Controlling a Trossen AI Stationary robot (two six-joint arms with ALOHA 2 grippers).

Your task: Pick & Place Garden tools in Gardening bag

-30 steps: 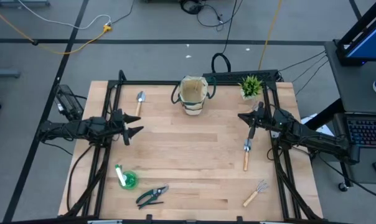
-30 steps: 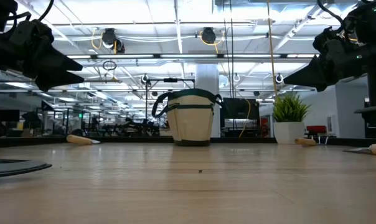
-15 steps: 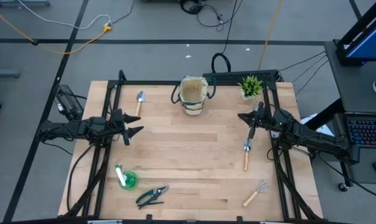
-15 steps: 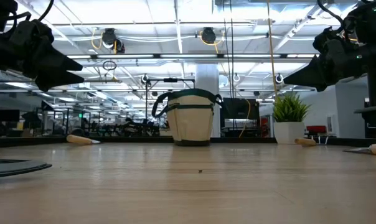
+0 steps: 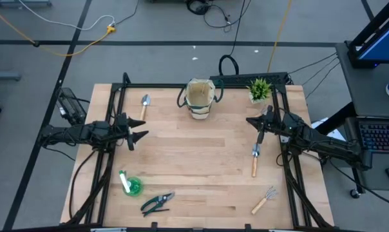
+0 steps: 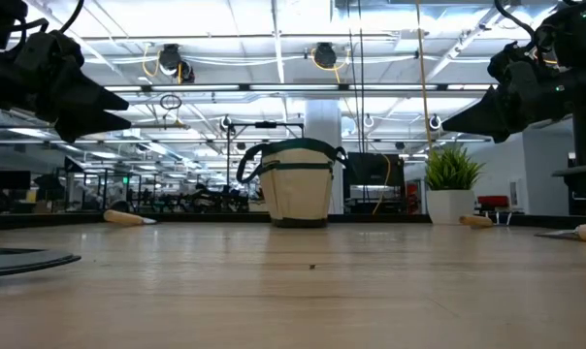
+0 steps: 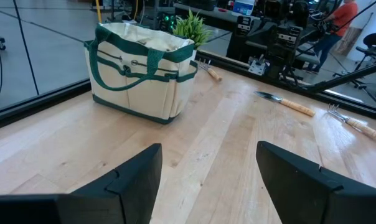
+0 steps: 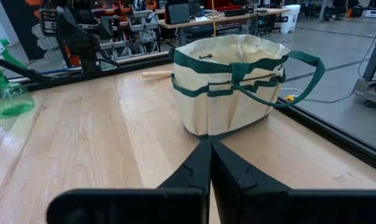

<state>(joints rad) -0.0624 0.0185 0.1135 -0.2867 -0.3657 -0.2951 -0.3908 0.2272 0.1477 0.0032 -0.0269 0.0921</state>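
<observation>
The beige gardening bag with dark green loop handles stands upright on its base at the table's far middle, also seen in the wrist views. One trowel lies flat left of it; another trowel lies at the right. A hand rake, pruning shears and a green spray bottle lie near the front edge. My left gripper hovers open at the left side, with nothing between its fingers. My right gripper hovers shut at the right, its closed fingertips pointing toward the bag.
A small spiky potted plant stands at the far right corner beside the bag. Black frame rails run along the table's left and right sides and a black cable loop lies behind the bag. Bare wood spans the table's middle.
</observation>
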